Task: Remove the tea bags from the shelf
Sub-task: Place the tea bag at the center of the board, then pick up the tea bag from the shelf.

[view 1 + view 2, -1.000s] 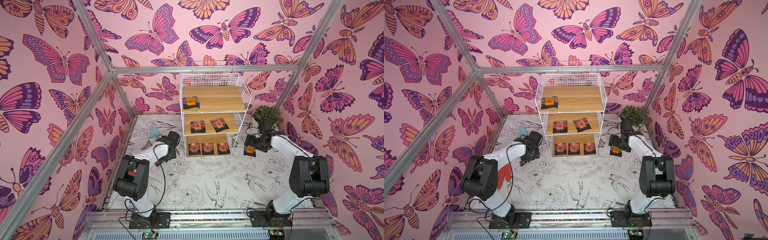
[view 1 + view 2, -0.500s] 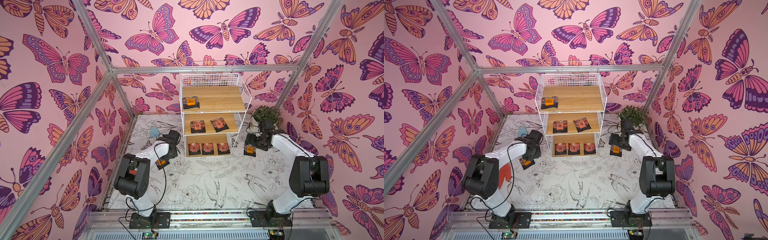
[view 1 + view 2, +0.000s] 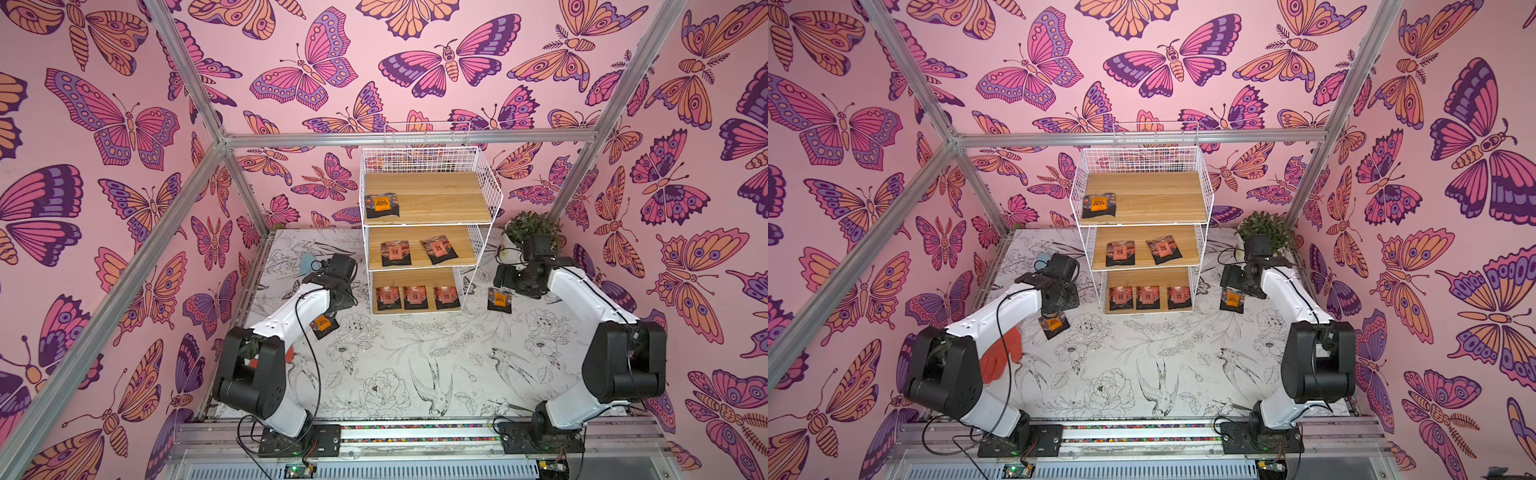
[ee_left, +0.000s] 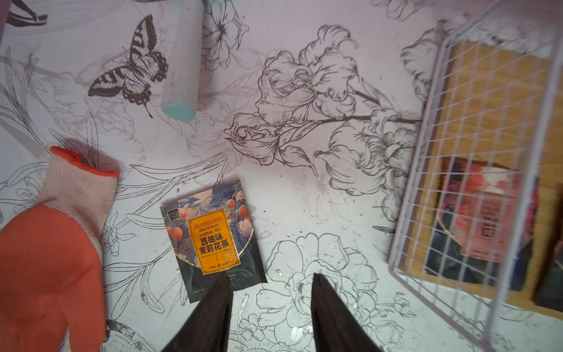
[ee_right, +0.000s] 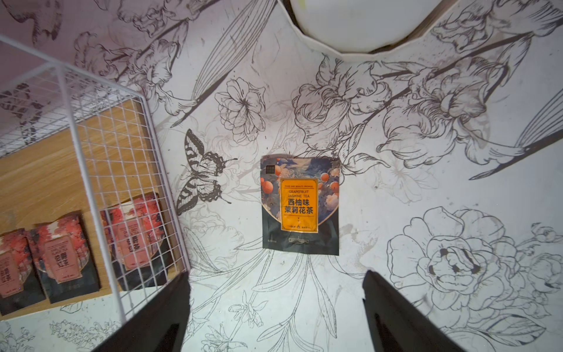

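My left claw [image 4: 270, 275]: fingers parted to a middling gap with nothing between them. It hangs over an orange-label tea bag [image 4: 213, 240] that lies flat on the table [image 4: 304, 198]. One fingertip overlaps the bag's corner in the wrist view, and I cannot tell whether it touches. In both top views this bag sits left of centre in the frame, just off the front left corner of the shelf [image 3: 440, 199], with the orange glove [image 4: 45, 259] near it. My right claw [image 5: 275, 274]: fingers spread wide and empty, above a second orange-label tea bag [image 5: 300, 207], also flat on the table, right of the shelf and near the white plant pot [image 5: 350, 24]. On the shelf: one orange-label bag [image 3: 381, 205] at the top board's front left, two pink-label bags [image 3: 396, 252] on the middle board, and three pink-label bags [image 3: 415, 297] in a row on the bottom board.
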Controlling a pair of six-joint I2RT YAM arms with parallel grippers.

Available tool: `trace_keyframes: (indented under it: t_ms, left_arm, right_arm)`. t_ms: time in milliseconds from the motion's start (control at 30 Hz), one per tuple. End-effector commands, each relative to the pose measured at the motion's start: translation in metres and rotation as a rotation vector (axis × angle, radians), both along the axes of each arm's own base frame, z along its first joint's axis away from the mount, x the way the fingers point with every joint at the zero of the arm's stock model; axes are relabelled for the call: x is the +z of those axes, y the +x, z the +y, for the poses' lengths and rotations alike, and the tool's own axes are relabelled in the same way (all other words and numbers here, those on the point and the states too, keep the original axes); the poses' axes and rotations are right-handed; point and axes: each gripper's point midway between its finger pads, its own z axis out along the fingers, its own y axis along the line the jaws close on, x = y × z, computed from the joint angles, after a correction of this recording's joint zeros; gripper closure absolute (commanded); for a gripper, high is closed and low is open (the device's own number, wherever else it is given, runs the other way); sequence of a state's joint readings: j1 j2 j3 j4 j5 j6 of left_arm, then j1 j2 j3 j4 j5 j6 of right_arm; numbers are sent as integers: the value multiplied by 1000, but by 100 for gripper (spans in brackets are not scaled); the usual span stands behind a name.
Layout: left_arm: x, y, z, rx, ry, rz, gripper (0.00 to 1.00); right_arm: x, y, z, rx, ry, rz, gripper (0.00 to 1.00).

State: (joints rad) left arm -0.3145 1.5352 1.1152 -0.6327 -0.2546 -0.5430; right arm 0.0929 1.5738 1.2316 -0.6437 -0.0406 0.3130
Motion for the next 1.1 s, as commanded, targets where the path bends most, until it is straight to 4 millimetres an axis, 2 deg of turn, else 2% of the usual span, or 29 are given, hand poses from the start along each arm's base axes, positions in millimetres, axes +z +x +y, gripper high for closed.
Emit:
trace_keyframes:
  t_ms: [0,167,300,467,633,700,767,833,900,1067]
  left_arm:
    - [17,-12,-6,-39,-51,-8,52]
    - [39,-24,-9,-41,-105,-73,50]
    - [49,-26,-9,-40,-121,-100,47]
    - [58,-25,-12,-44,-140,-125,46]
    - [59,-29,-9,-38,-138,-134,46]
    - [65,-33,-6,-33,-145,-162,45]
    - [64,-34,-6,-33,-149,-164,45]
    - [64,-35,-5,-33,-148,-167,45]
    - [66,-35,-5,-32,-147,-173,45]
    - [69,-32,-7,-28,-165,-189,45]
  right_arm:
    - [16,-4,-6,-5,-22,-23,8]
    - [17,-13,-5,-10,-10,-27,9]
    - [24,-28,-3,9,-43,-29,9]
    - [44,-58,21,81,-180,-66,9]
    - [74,-91,14,5,-204,-197,8]
    - [87,-103,8,-21,-211,-245,8]
    - [96,-112,4,-29,-211,-267,8]
    - [104,-120,8,6,-211,-271,9]
    - [114,-128,24,90,-208,-280,10]
    - [177,-145,104,301,-97,-480,12]
